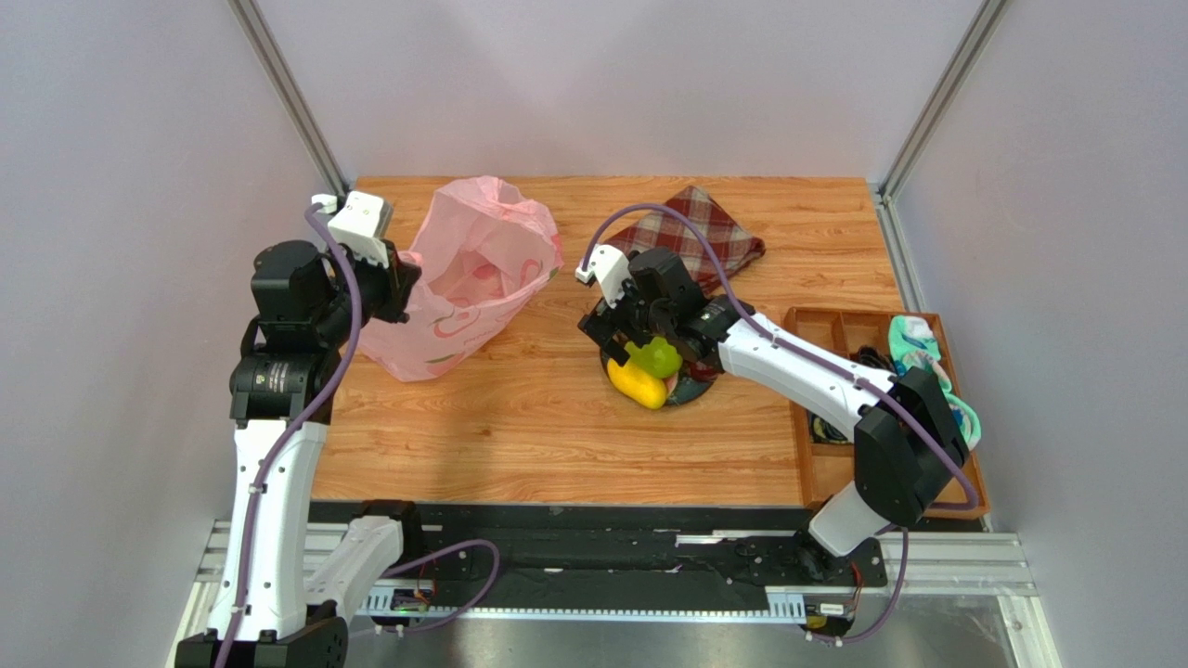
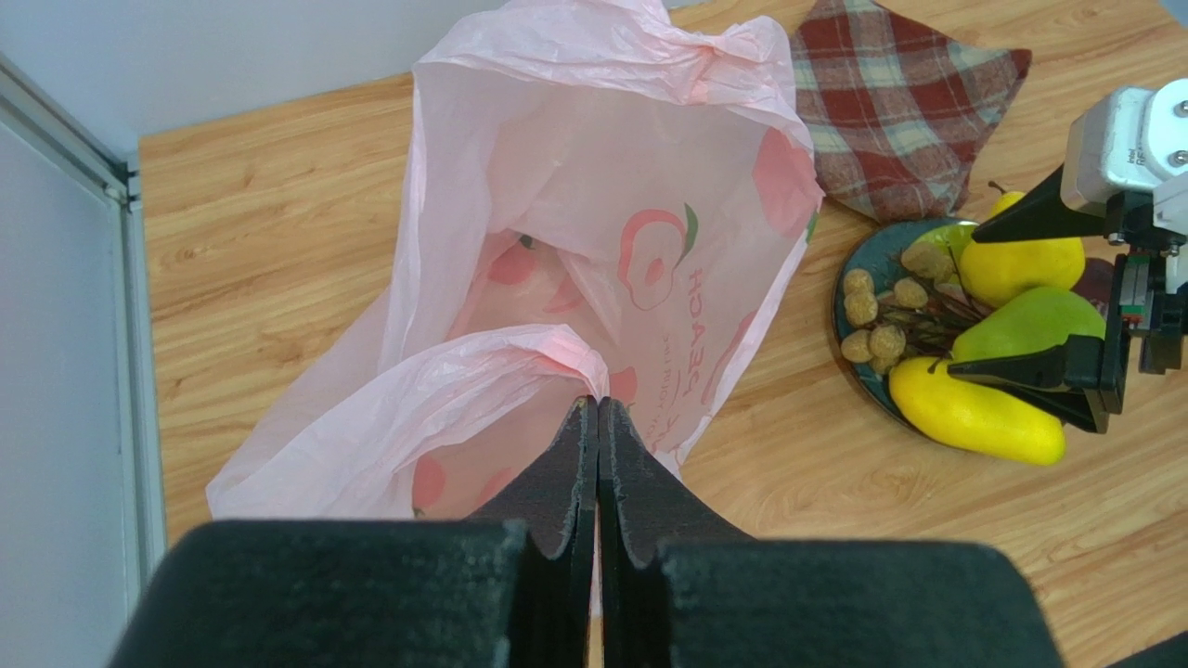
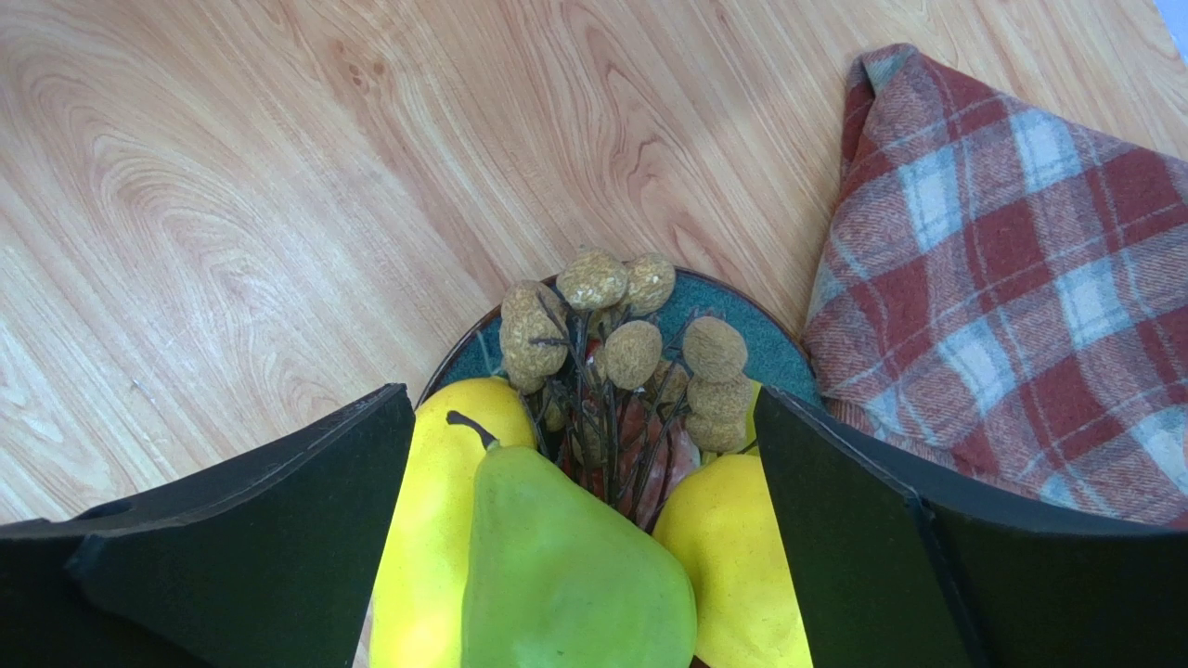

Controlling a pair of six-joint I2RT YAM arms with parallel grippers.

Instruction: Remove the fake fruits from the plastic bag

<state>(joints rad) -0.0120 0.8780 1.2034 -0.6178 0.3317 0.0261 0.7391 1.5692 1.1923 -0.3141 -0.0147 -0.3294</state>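
Note:
The pink plastic bag (image 1: 467, 279) lies at the back left of the table, its mouth open in the left wrist view (image 2: 600, 209). My left gripper (image 2: 598, 404) is shut on a fold of the bag's near rim; in the top view (image 1: 402, 285) it sits at the bag's left edge. My right gripper (image 3: 579, 404) is open, jaws wide apart, straddling a dark plate (image 3: 760, 348). On the plate are a green pear (image 3: 572, 571), an elongated yellow fruit (image 3: 425, 557), a yellow pear (image 3: 732, 571), a brownish grape bunch (image 3: 614, 341) and a pink-red slice (image 3: 656, 466).
A red plaid cloth (image 1: 704, 230) lies behind the plate, touching its far right edge. A wooden tray (image 1: 837, 315) at the right edge holds teal socks (image 1: 927, 348) and dark items. Bare wood lies between bag and plate.

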